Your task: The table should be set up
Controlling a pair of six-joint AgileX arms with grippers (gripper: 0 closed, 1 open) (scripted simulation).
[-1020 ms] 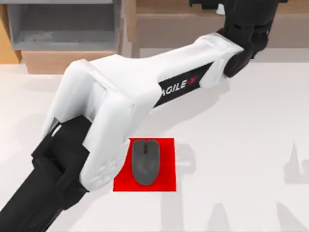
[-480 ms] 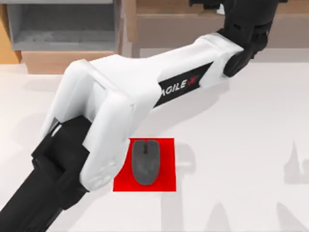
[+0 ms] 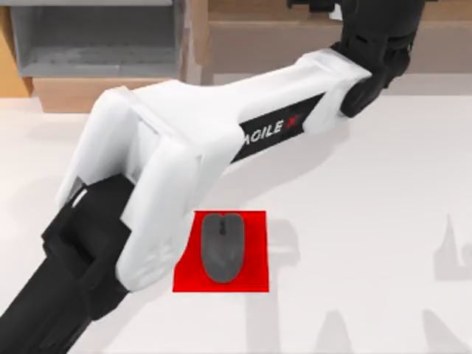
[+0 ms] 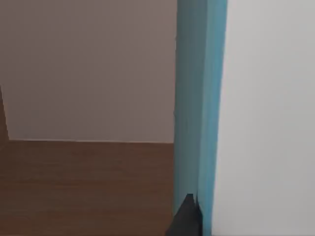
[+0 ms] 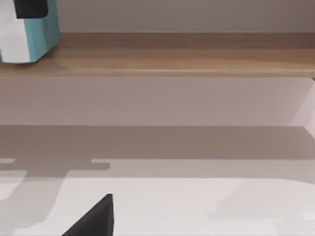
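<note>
A large, flat, matte white tabletop fills most of the top view. Near the lower centre of the frame lies a small red square mat, and a dark grey computer mouse sits on it. The white and black left arm stretches diagonally from the lower left corner to the upper right, where its black wrist reaches the light wooden shelf unit along the top edge. The left wrist view looks closely at a teal and white upright object standing on a brown wooden shelf surface. Whether either gripper's fingers are spread or pressed together cannot be told.
</note>
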